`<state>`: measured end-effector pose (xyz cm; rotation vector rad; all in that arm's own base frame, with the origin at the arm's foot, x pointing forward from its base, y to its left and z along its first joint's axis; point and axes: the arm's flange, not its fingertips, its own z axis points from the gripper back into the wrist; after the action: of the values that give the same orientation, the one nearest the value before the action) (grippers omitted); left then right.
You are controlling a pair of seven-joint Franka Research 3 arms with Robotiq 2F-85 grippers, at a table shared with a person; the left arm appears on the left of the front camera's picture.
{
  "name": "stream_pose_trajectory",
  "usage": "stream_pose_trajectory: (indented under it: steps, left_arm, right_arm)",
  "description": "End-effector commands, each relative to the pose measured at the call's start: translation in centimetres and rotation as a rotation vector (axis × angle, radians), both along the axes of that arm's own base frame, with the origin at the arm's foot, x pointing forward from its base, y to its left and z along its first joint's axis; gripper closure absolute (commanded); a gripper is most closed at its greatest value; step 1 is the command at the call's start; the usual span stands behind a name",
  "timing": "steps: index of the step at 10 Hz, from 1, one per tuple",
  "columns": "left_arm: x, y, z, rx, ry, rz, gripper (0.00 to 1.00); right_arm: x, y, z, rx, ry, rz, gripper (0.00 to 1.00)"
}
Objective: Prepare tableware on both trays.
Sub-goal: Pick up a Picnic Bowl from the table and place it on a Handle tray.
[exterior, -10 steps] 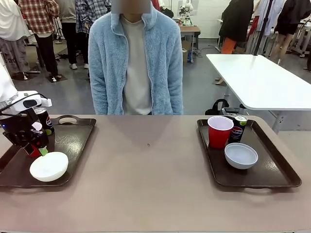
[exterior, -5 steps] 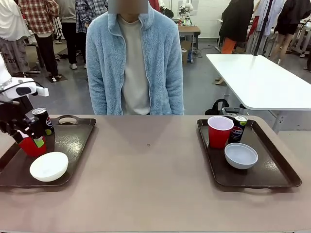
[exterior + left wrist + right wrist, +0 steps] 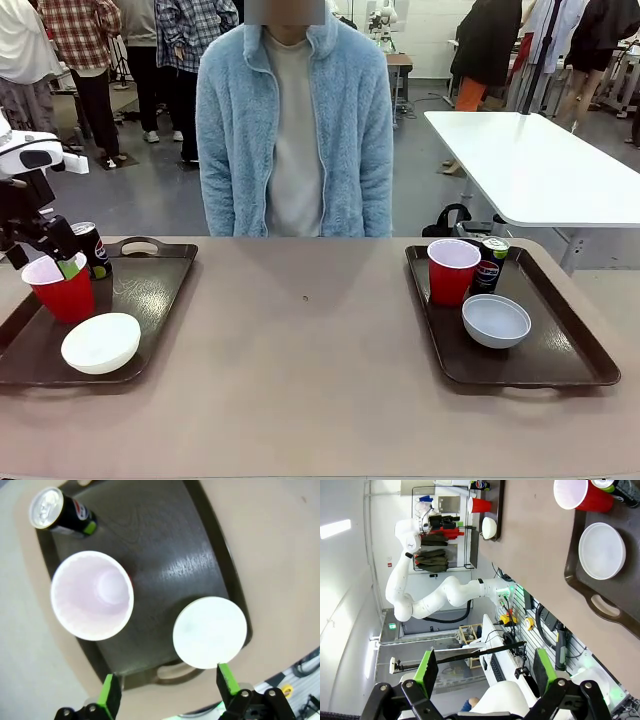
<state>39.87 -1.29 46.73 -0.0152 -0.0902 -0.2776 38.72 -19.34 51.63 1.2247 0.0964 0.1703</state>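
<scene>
Cup point(image 3: 62, 288) sits upright on the left tray point(image 3: 150, 290), next to the can point(image 3: 93, 249) with the bowl point(image 3: 101, 342) in front, so the set looks complete. Left gripper point(image 3: 169, 689) hovers above it, fingers spread and empty; right gripper point(image 3: 482, 666) is spread too.

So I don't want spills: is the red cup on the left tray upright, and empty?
Upright and empty. The red cup stands on its base on the left tray, and from above its white inside shows bare.
</scene>
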Motion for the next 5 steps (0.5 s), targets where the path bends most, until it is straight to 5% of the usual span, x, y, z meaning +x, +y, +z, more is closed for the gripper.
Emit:
stream_pose_trajectory:
  steps: [1, 5]
  left_arm:
    - [-0.17, -0.31, 0.18, 0.003, -0.013, -0.008, 0.00]
    - [0.00, -0.16, 0.02, 0.001, 0.000, -0.004, 0.00]
  right_arm:
    - [-0.01, 0.09, 0.10, 0.000, 0.003, -0.005, 0.00]
    - [-0.01, 0.09, 0.10, 0.000, 0.003, -0.005, 0.00]
